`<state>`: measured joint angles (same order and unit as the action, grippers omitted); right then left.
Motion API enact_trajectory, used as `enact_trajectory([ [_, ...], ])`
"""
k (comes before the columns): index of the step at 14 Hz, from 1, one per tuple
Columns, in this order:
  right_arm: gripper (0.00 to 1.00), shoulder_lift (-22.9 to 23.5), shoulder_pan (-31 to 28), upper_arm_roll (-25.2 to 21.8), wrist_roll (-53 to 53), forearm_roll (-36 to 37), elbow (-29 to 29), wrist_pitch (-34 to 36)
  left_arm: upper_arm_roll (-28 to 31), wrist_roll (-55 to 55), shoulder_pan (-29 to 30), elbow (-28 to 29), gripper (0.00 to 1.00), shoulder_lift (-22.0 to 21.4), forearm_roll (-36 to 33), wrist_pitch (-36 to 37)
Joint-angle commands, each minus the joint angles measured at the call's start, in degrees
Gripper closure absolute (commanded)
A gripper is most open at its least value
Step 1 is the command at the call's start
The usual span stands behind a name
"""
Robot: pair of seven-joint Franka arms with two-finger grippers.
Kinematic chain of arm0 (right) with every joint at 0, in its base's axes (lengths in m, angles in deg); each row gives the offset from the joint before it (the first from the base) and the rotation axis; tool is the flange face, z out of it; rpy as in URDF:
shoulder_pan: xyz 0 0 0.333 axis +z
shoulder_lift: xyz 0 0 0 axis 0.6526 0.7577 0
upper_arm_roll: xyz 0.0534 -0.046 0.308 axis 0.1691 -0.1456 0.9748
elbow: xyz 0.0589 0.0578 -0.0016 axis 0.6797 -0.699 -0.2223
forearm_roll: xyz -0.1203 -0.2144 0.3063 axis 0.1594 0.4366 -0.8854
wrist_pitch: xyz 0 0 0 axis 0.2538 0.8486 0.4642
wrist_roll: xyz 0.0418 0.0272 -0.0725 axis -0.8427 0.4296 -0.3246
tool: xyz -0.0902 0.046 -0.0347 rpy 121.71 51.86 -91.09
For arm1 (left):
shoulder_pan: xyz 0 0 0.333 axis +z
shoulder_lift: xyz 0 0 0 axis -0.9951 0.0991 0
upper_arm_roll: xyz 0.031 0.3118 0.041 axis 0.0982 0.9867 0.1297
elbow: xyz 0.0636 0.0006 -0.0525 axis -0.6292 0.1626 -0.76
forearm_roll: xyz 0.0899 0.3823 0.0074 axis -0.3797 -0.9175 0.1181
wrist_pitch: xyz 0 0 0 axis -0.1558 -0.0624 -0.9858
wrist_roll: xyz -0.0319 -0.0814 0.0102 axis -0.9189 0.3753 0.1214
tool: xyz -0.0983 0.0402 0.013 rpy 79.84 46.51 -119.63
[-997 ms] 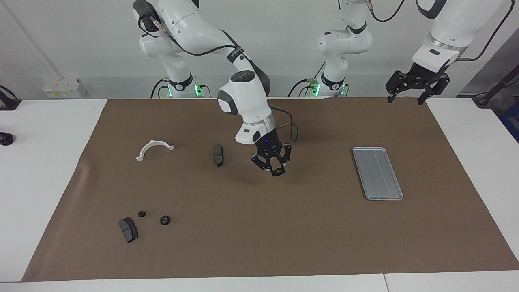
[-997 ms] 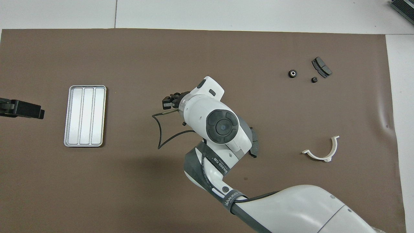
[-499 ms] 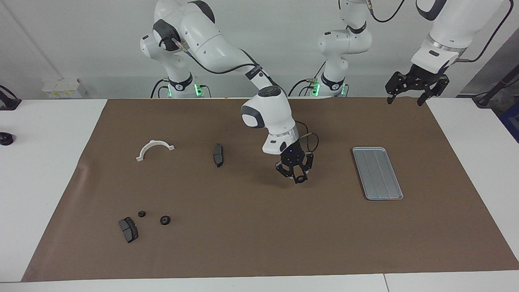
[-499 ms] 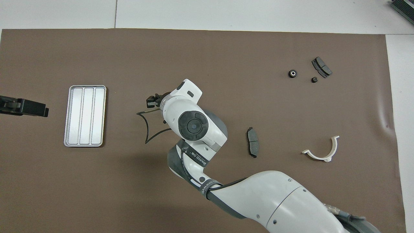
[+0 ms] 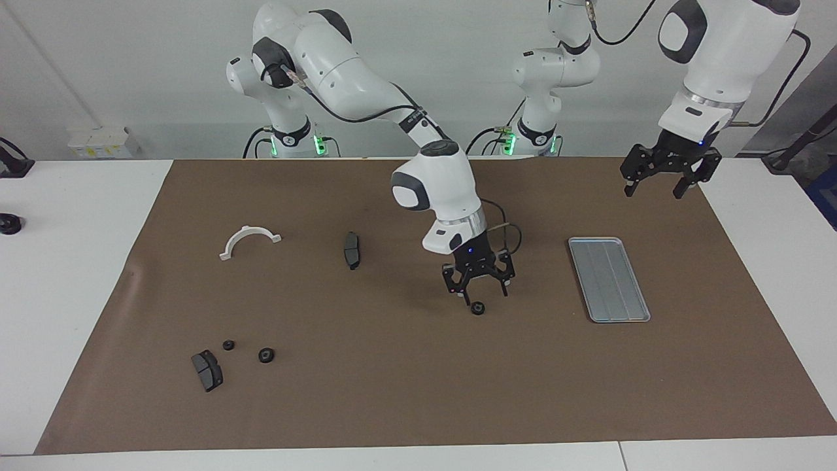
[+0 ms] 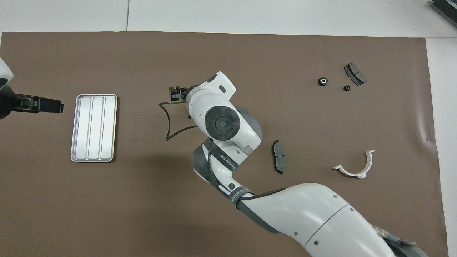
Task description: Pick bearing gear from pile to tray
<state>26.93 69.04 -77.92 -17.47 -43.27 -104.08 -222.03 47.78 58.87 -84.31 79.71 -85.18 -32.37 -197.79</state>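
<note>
Gear (image 5: pixel 478 307) now loose on the mat under the spread, empty right hand (image 5: pixel 478 290); left hand (image 5: pixel 664 184) spread, empty.

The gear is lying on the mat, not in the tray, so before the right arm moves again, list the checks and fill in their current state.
1. Gear in the tray: not ok. It lies on the mat, toward the right arm's end from the tray.
2. Right gripper lined up over the gear: not ok.
3. Right gripper open for a grasp: ok.
4. Gear lying flat for the fingers: cannot tell.
5. Tray free to receive: ok, nothing in it.
6. Left gripper off the path to the tray: ok. It waits open over the mat's edge.
</note>
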Motion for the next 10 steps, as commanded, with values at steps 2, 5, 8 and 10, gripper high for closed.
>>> enact_trajectory([
  [2, 0.21, -1.94, -12.27, 3.56, -8.02, 0.77, 1.11, 6.02, 0.59, -11.66, -5.69, -0.09, 0.00, 9.11, 0.08, -13.08],
  [5, 0.27, -1.77, -25.81, 10.77, -18.90, 0.60, 2.00, 13.32, 0.68, -20.74, -10.80, 0.43, 0.00, 12.30, -2.19, -17.77],
  [8, 0.27, -1.85, -33.11, 10.70, -29.55, 0.69, 0.86, 18.78, 0.68, -31.27, -15.98, 0.26, 0.00, 15.97, -4.91, -20.92],
  [10, 0.27, -1.68, -35.67, 10.70, -31.07, 0.69, -0.11, 19.22, 0.68, -42.68, -19.33, -0.53, 0.00, 21.07, -11.75, -25.49],
])
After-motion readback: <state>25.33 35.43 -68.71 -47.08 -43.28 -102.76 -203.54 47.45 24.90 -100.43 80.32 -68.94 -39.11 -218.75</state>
